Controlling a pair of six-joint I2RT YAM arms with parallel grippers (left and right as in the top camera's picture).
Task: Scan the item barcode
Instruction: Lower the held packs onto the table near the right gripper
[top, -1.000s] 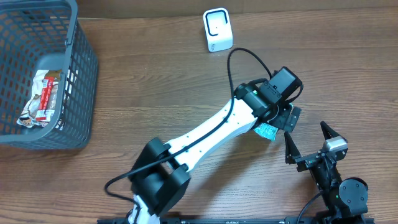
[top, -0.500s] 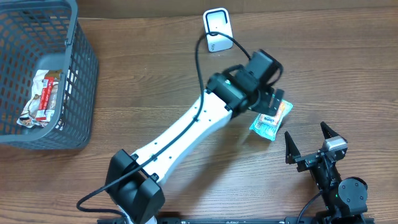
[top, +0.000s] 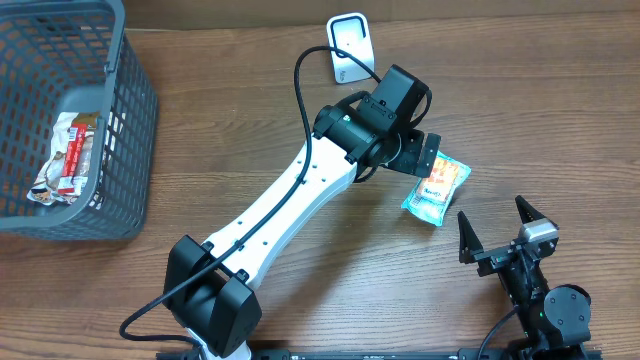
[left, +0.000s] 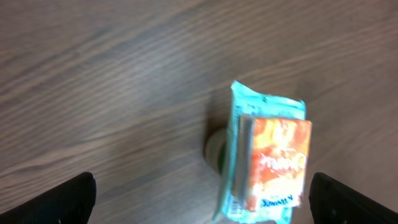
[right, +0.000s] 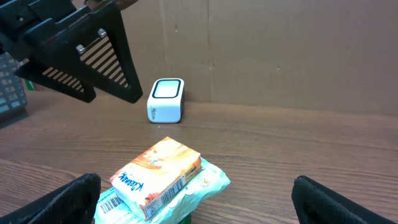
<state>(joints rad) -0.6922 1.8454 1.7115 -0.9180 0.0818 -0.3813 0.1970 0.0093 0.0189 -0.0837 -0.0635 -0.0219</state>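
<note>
The item is an orange tissue pack lying on a teal packet on the wooden table. In the right wrist view the orange pack shows a barcode on its side, and the teal packet has one at its near left corner. My left gripper hovers open just up-left of the stack, holding nothing. From the left wrist the stack lies below, toward the right finger. My right gripper stands open near the front right, a little short of the stack. The white scanner stands at the back.
A grey basket at the far left holds a snack wrapper. Seen from the right wrist, the scanner stands before a cardboard wall, with the left gripper overhead at upper left. Something green peeks from under the teal packet.
My left arm has swung up and to the left, away from the stack it was covering. The stack now lies uncovered on the table. The right arm has not moved.
</note>
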